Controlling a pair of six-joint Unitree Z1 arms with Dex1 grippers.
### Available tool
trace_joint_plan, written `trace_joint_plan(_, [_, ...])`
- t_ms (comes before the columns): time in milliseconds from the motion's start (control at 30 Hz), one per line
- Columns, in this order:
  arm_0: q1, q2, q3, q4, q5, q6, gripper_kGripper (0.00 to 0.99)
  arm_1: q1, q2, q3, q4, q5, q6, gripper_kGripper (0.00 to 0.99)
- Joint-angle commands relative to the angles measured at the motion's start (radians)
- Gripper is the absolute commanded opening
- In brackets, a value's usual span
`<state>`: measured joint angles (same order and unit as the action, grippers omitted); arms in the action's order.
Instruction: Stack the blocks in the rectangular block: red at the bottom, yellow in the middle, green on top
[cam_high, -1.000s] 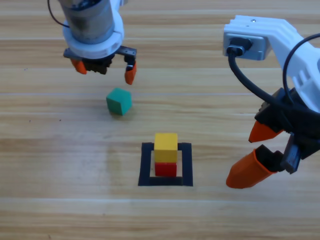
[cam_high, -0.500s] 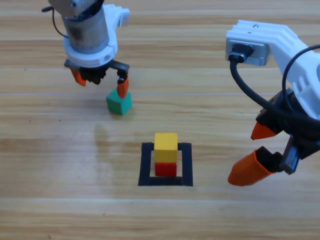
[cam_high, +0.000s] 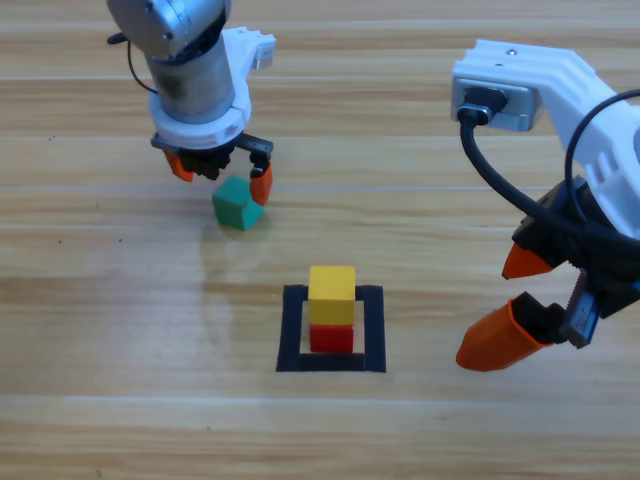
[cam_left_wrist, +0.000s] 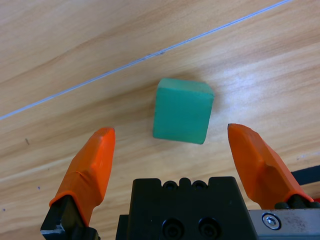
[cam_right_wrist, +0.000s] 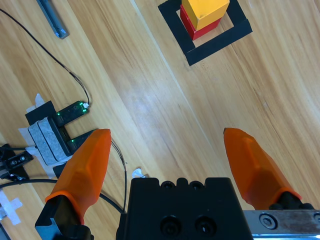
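Over the green cube (cam_high: 238, 203), the left gripper (cam_high: 221, 173) hung with jaws spread, apparently not touching it. Yellow (cam_high: 331, 293) sat on red (cam_high: 332, 338) inside the tape rectangle (cam_high: 373, 330); the right gripper (cam_high: 520, 303) waited, released.

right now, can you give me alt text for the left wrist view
The left end effector hangs open over a teal-green cube lying on the wooden table, one orange jaw out to each side, neither touching it.
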<state>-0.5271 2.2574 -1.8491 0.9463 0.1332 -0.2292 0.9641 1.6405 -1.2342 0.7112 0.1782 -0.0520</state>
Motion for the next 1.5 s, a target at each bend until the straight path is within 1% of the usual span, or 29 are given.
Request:
trace_joint_plan(33, [0.007, 0.036, 0.067, -0.07, -0.017, 0.008, 0.959, -0.027, -0.071, 0.032, -0.016, 0.011, -0.008, 0.99])
trace_joint_plan(233, [0.007, 0.041, 0.125, -0.144, -0.023, 0.013, 0.962, -0.028, -0.071, 0.032, -0.016, 0.012, -0.008, 0.99])
trace_joint_plan(767, [0.007, 0.064, 0.145, -0.188, -0.024, 0.033, 0.959, -0.027, -0.074, 0.032, -0.018, 0.015, -0.006, 0.99])
trace_joint_plan(967, [0.007, 0.077, 0.159, -0.213, -0.024, 0.037, 0.904, -0.027, -0.076, 0.032, -0.018, 0.014, -0.006, 0.99])
trace_joint_plan(1067, [0.007, 0.08, 0.172, -0.227, -0.024, 0.042, 0.819, -0.027, -0.079, 0.033, -0.018, 0.015, -0.006, 0.99])
trace_joint_plan(1100, [0.007, 0.085, 0.171, -0.227, -0.024, 0.044, 0.815, -0.027, -0.079, 0.033, -0.018, 0.015, -0.006, 0.99])
trace_joint_plan(1167, [0.007, 0.085, 0.171, -0.227, -0.024, 0.048, 0.738, -0.027, -0.079, 0.033, -0.018, 0.015, -0.006, 0.99])
trace_joint_plan(1233, [0.009, 0.083, 0.171, -0.227, -0.021, 0.053, 0.634, -0.027, -0.08, 0.033, -0.018, 0.015, -0.006, 0.99])
trace_joint_plan(1267, [0.009, 0.08, 0.174, -0.227, -0.018, 0.053, 0.551, -0.027, -0.082, 0.035, -0.018, 0.015, -0.006, 0.99])
trace_joint_plan(1300, [0.009, 0.074, 0.176, -0.227, -0.014, 0.053, 0.489, -0.027, -0.082, 0.035, -0.018, 0.015, -0.006, 0.99])
trace_joint_plan(1400, [0.007, 0.051, 0.183, -0.227, -0.004, 0.053, 0.219, -0.027, -0.083, 0.035, -0.018, 0.015, -0.006, 0.99])
trace_joint_plan(1433, [0.007, 0.039, 0.191, -0.227, 0.003, 0.05, 0.178, -0.027, -0.083, 0.035, -0.018, 0.015, -0.005, 0.99])
trace_joint_plan(1467, [0.007, 0.019, 0.202, -0.227, 0.009, 0.047, 0.163, -0.027, -0.083, 0.035, -0.018, 0.015, -0.005, 0.99])
trace_joint_plan(1500, [0.002, -0.019, 0.22, -0.227, 0.029, 0.03, 0.144, -0.027, -0.083, 0.035, -0.018, 0.015, -0.006, 0.99])
